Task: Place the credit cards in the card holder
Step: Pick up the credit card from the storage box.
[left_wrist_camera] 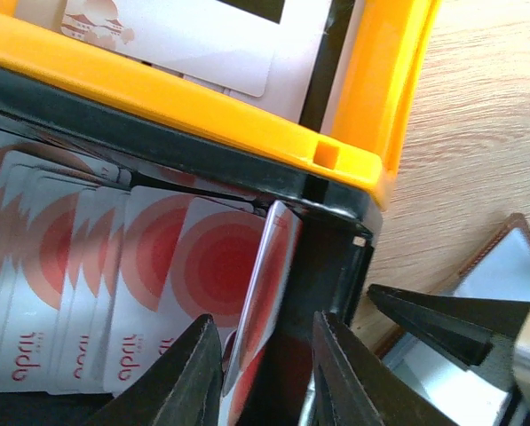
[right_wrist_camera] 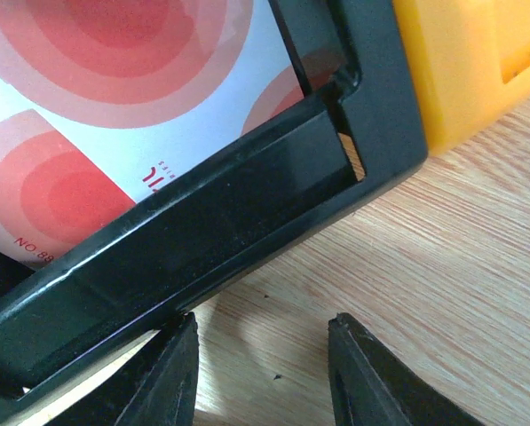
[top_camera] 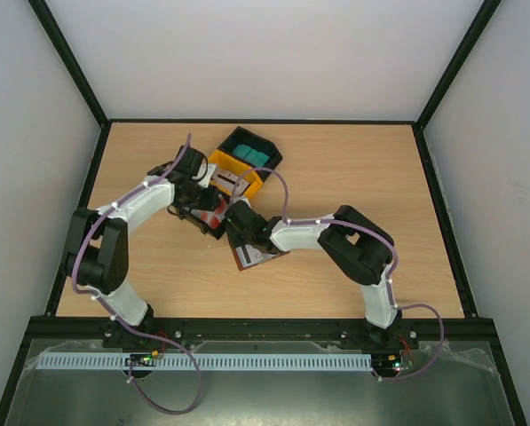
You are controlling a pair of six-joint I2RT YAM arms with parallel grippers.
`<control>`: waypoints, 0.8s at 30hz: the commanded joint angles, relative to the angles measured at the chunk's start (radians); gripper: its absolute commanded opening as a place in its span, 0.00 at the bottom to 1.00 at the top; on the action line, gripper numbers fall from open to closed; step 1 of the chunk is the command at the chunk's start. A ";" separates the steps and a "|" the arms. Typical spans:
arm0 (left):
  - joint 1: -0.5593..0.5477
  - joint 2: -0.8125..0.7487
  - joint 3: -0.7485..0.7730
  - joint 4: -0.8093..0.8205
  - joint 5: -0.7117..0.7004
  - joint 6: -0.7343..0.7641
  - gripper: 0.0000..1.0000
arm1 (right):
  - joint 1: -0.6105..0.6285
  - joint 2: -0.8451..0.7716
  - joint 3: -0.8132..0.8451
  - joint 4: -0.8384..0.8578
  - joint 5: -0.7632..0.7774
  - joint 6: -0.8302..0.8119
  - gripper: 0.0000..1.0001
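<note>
Several white credit cards with red circles point(left_wrist_camera: 87, 284) lie fanned in a black bin point(left_wrist_camera: 336, 257). One of these cards point(left_wrist_camera: 266, 266) stands tilted up on its edge between my left gripper's point(left_wrist_camera: 265, 355) fingers. It leans by the left finger, and a gap shows to the right finger, so the jaws stand open. The brown card holder point(top_camera: 257, 257) lies open on the table beside the bin, under the right arm; its brown edge point(left_wrist_camera: 494, 251) shows in the left wrist view. My right gripper point(right_wrist_camera: 260, 355) hangs open over bare wood against the bin's outer wall point(right_wrist_camera: 202, 240), holding nothing.
A yellow bin point(top_camera: 233, 177) with pale cards touches the black bin's far side. Behind it stands another black bin point(top_camera: 249, 151) holding teal cards. Both arms crowd together mid-table, and the right gripper's finger point(left_wrist_camera: 451, 324) is close to my left gripper.
</note>
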 commanded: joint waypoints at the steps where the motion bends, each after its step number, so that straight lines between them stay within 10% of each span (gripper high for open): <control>1: -0.026 0.007 -0.028 -0.127 0.105 -0.070 0.30 | 0.000 0.010 0.013 0.024 0.041 0.029 0.41; 24: -0.012 -0.028 -0.039 -0.092 0.133 -0.204 0.31 | -0.063 -0.050 -0.050 0.077 -0.013 0.094 0.41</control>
